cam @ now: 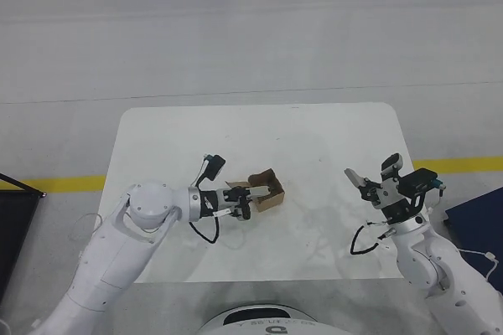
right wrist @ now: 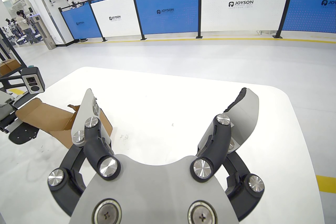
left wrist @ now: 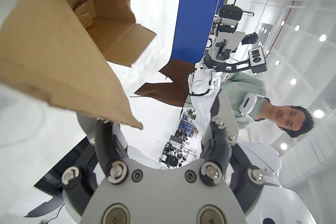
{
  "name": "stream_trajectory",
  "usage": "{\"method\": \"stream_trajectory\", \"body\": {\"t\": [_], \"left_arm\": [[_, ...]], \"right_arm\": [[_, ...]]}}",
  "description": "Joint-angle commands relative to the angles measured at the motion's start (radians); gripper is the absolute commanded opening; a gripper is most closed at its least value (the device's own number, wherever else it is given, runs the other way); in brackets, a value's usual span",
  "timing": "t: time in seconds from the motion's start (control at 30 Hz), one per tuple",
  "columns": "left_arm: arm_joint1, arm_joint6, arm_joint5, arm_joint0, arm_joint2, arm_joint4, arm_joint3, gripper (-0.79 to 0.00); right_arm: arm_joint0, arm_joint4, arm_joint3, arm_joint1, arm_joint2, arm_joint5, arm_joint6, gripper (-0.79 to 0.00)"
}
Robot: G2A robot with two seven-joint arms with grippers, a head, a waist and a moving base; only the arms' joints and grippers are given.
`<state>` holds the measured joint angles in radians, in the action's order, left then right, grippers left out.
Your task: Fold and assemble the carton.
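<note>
Carton (cam: 270, 194) near table (cam: 318, 134) centre; left end effector (cam: 245, 200), spread wide, at flap edge.

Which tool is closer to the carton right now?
Left. The left tool sits open right at the carton, by one of its flaps. The right tool hangs open well off to the carton's other side, above the table.

Top view: high overhead, straight down on whole table (cam: 318, 151). Left wrist view: behind left gripper (left wrist: 160, 112), very near carton (left wrist: 52, 64). Right wrist view: behind right gripper (right wrist: 166, 93), farther off, facing across table. All share carton.
</note>
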<state>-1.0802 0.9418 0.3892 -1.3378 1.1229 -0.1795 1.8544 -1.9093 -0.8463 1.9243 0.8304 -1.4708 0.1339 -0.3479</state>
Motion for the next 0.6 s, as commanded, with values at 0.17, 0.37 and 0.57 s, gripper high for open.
{"method": "stream_trajectory", "body": {"t": [0.17, 0.37, 0.57], "left_arm": [[0.018, -0.09, -0.016, -0.088, 0.063, 0.074, 0.105, 0.0], [0.036, -0.201, -0.067, -0.196, 0.13, 0.216, 0.185, 0.0], [0.048, -0.231, -0.099, -0.243, 0.147, 0.355, 0.185, 0.0]], "right_arm": [[0.0, 0.0, 0.0, 0.0, 0.0, 0.0, 0.0, 0.0], [0.0, 0.0, 0.0, 0.0, 0.0, 0.0, 0.0, 0.0], [0.0, 0.0, 0.0, 0.0, 0.0, 0.0, 0.0, 0.0]]}}
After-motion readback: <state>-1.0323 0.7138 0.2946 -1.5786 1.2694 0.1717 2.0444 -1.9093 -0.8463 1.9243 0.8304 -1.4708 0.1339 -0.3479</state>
